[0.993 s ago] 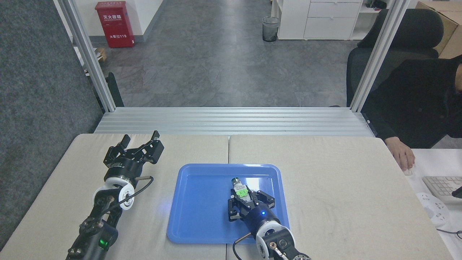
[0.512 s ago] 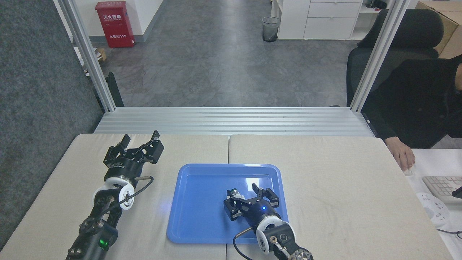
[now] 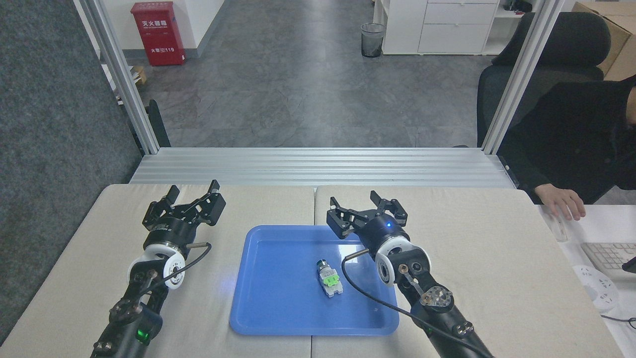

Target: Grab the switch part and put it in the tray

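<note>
The switch part [image 3: 329, 278], with a dark-and-silver round end, green middle and white base, lies flat inside the blue tray [image 3: 268, 298], right of its centre. My right gripper [image 3: 354, 201] is open and empty, raised over the tray's far right corner, well apart from the part. Off to the left of the tray, over the table, my left gripper [image 3: 194, 188] is open and holds nothing.
A beige padded table [image 3: 472, 258] bears the tray. A person's hand [image 3: 561, 204] rests at the table's right edge, by a keyboard [image 3: 608, 258]. An aluminium rail [image 3: 318, 166] runs along the table's far edge.
My right gripper has let go of the switch part, which now lies in the tray, and has risen and moved back to the tray's far right corner. The left arm has not moved.
</note>
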`<action>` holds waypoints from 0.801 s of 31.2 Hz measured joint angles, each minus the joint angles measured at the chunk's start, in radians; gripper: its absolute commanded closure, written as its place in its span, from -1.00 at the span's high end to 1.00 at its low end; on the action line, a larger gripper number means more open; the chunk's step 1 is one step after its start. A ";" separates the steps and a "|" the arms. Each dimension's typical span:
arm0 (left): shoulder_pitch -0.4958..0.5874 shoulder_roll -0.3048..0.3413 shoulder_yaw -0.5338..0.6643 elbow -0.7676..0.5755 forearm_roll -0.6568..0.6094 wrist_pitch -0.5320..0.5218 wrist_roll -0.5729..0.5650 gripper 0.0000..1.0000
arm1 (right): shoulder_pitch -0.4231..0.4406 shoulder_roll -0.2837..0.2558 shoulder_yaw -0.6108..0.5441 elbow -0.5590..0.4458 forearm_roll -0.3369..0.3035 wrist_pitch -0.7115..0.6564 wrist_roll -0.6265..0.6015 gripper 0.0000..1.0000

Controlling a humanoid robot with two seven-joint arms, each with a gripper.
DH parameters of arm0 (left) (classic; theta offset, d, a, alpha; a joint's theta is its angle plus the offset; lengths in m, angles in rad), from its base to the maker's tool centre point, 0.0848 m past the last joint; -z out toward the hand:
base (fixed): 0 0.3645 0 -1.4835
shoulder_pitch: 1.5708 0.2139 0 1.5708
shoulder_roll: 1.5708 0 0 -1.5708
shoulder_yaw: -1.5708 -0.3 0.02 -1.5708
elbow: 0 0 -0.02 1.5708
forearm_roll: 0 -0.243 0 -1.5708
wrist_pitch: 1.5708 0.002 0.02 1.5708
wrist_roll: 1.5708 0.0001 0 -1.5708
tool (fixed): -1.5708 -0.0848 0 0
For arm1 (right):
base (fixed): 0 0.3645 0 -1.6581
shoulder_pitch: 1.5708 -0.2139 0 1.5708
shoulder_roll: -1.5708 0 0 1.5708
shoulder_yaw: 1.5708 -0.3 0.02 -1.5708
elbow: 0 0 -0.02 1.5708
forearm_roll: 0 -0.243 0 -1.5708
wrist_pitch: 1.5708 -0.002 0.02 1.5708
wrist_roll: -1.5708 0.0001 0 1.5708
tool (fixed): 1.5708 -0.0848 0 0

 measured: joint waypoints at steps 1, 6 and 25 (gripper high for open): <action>0.000 0.000 0.000 0.000 0.000 0.000 0.000 1.00 | -0.003 -0.010 -0.011 -0.001 -0.001 -0.004 -0.003 1.00; 0.000 0.000 0.000 0.000 0.000 -0.001 0.000 1.00 | 0.002 -0.059 -0.070 -0.005 -0.002 -0.059 -0.020 1.00; 0.000 0.000 0.000 0.000 0.000 -0.001 0.000 1.00 | 0.058 -0.158 -0.265 -0.014 -0.006 -0.185 -0.026 1.00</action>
